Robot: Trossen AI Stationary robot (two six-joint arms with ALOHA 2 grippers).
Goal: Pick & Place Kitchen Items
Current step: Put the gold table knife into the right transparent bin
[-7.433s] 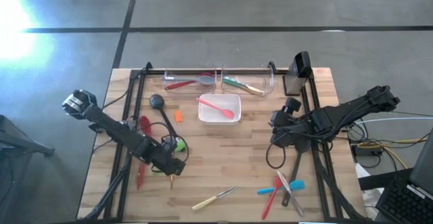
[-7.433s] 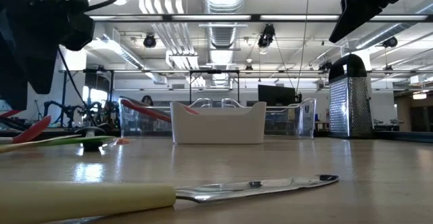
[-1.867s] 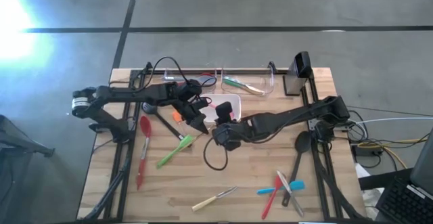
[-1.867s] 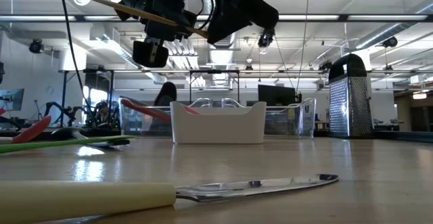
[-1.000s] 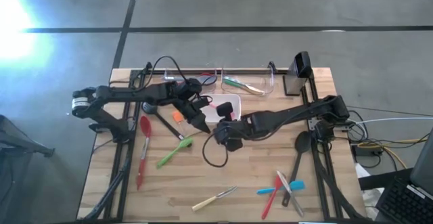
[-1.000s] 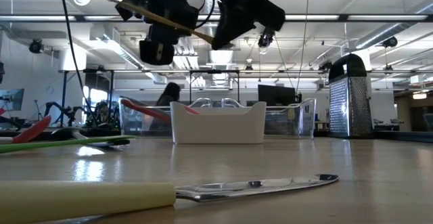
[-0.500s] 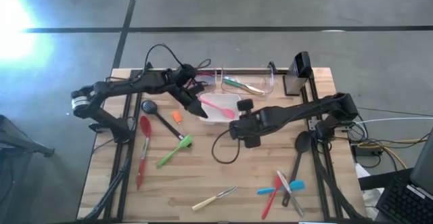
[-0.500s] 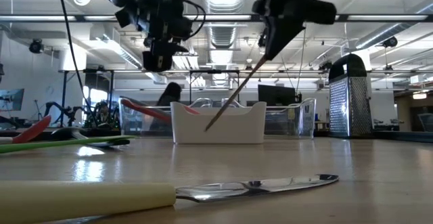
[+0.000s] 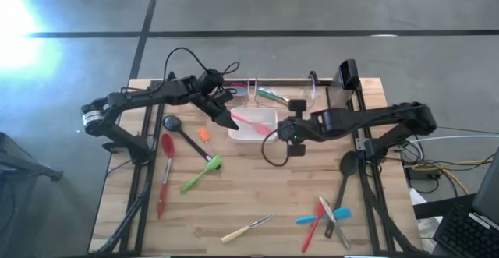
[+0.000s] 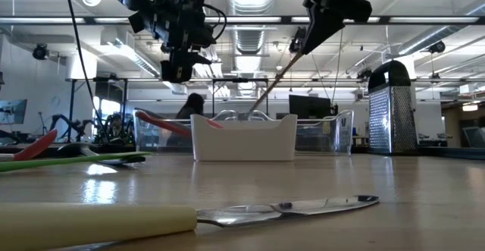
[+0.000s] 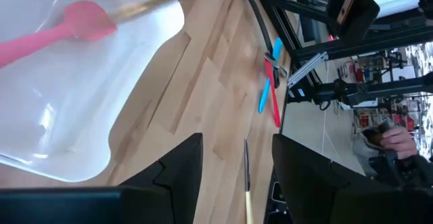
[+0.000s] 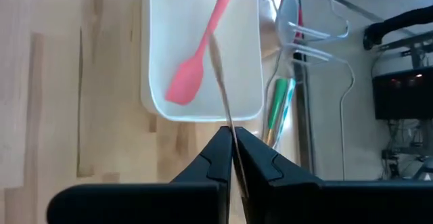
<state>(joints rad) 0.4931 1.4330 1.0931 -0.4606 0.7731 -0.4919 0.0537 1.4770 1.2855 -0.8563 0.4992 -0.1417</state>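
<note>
Right gripper (image 12: 231,158) clamped on thin wooden stick (image 12: 219,75), poised above white dish's (image 9: 270,136) right rim near table's (image 9: 257,199) back edge. Stick slanting down from fingers toward dish, tip over pink spatula (image 12: 196,56) lying inside. Left gripper (image 9: 227,120) at dish's left rim, fingers (image 11: 177,166) parted, holding nothing. Cream-handled knife (image 9: 246,227) flat near front edge, well apart from both grippers.

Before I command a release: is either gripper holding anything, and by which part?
The right gripper pinches a thin wooden stick at its near end, the far end reaching over the white dish. The left gripper is open and holds nothing.
</note>
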